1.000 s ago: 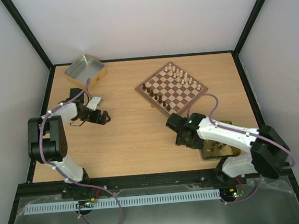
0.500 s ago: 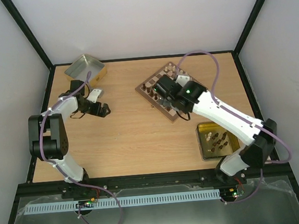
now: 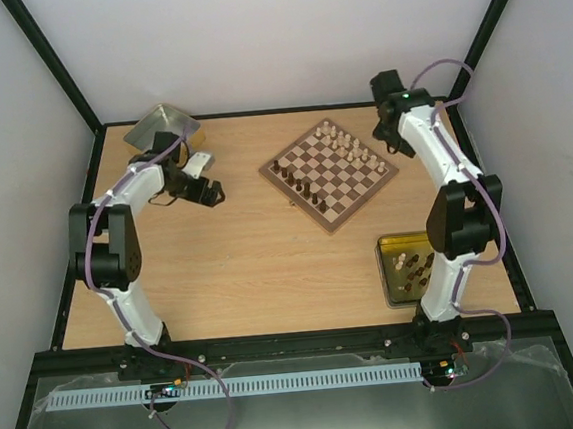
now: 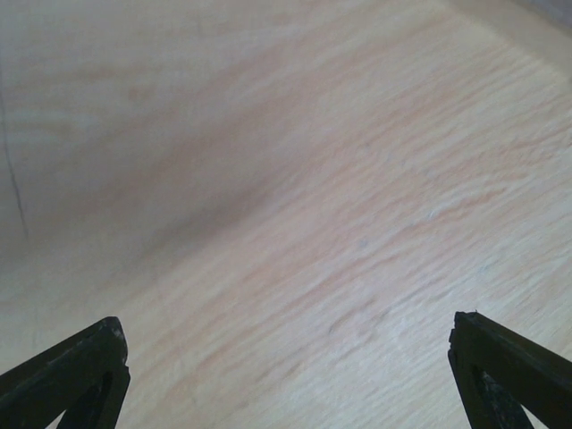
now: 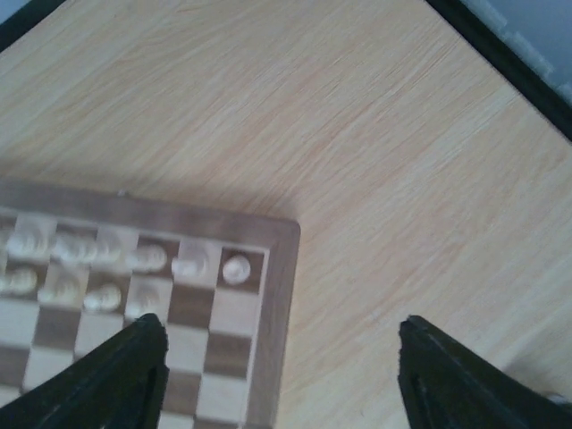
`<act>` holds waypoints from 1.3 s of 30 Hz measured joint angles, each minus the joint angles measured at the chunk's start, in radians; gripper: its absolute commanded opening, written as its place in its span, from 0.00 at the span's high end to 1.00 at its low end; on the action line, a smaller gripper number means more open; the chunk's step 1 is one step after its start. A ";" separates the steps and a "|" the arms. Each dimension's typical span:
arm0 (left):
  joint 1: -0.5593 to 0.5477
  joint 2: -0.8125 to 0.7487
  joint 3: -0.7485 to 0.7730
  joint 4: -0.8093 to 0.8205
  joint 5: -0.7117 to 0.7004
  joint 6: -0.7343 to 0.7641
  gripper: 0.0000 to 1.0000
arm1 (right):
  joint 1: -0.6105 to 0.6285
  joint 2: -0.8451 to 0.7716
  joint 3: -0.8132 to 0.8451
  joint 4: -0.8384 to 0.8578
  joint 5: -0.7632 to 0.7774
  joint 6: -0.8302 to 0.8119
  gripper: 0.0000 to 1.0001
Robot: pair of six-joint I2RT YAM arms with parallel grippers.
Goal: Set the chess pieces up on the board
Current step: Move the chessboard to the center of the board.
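Hovering with fingers spread and empty, the right gripper [image 5: 279, 326] hangs over bare table just past the board's right corner, beside cream chess pieces [image 5: 236, 267]; more lie in the gold tin [image 3: 383, 271]. The left gripper [image 4: 286, 323] gapes over bare table [image 4: 286, 179]. The pieces are probably light, smooth and tippy, so a pinch at the waist seems best.

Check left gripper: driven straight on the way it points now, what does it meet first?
Most likely the bare table. The left wrist view shows only wood grain ahead of the open left gripper, nothing else in line. Depth to the surface is unclear.
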 measured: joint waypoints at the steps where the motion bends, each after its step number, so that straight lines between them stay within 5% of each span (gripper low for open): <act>1: -0.005 0.015 0.035 -0.010 0.006 -0.007 0.06 | -0.035 0.023 0.011 0.016 -0.031 -0.003 0.39; 6: -0.017 0.111 0.201 -0.022 0.028 -0.058 0.23 | -0.176 0.090 0.018 0.100 -0.164 -0.005 0.55; 12: -0.017 0.332 0.489 -0.019 0.055 -0.150 0.56 | -0.245 0.130 0.005 0.178 -0.246 -0.005 0.97; 21: -0.016 0.686 0.830 -0.020 0.150 -0.279 0.96 | -0.251 0.241 0.002 0.238 -0.309 -0.004 0.98; 39: -0.028 0.840 0.974 0.033 0.436 -0.434 0.98 | -0.301 0.331 -0.010 0.310 -0.397 -0.019 0.98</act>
